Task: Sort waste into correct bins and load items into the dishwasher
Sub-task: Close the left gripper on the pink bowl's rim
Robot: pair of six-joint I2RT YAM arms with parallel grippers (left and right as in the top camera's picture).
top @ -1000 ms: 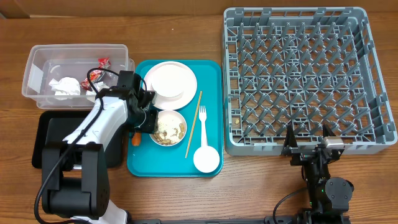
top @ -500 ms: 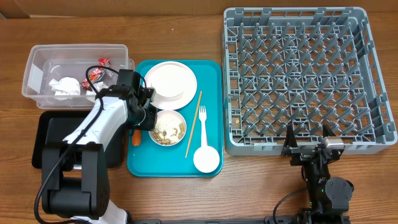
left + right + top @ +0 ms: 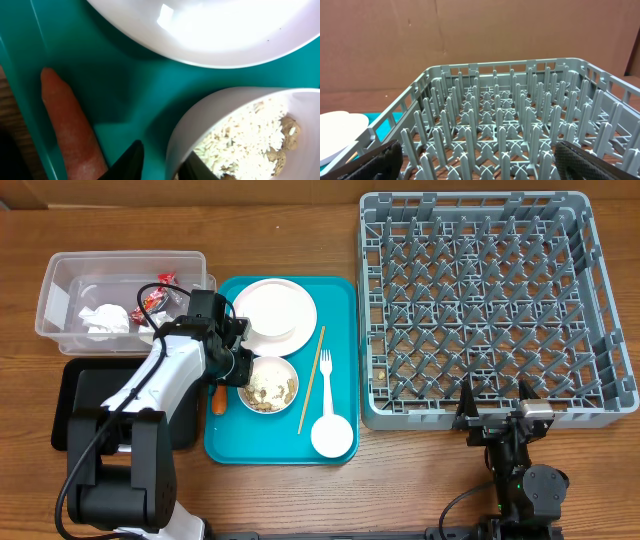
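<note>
Bowl (image 3: 202, 112) rim between left jaws, fingertips (image 3: 131, 160) cropped, grip unclear

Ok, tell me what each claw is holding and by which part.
The left claw straddles the rim of the bowl on the side facing the carrot piece; whether it grips cannot be told. The right claw is open and holds nothing.
</note>
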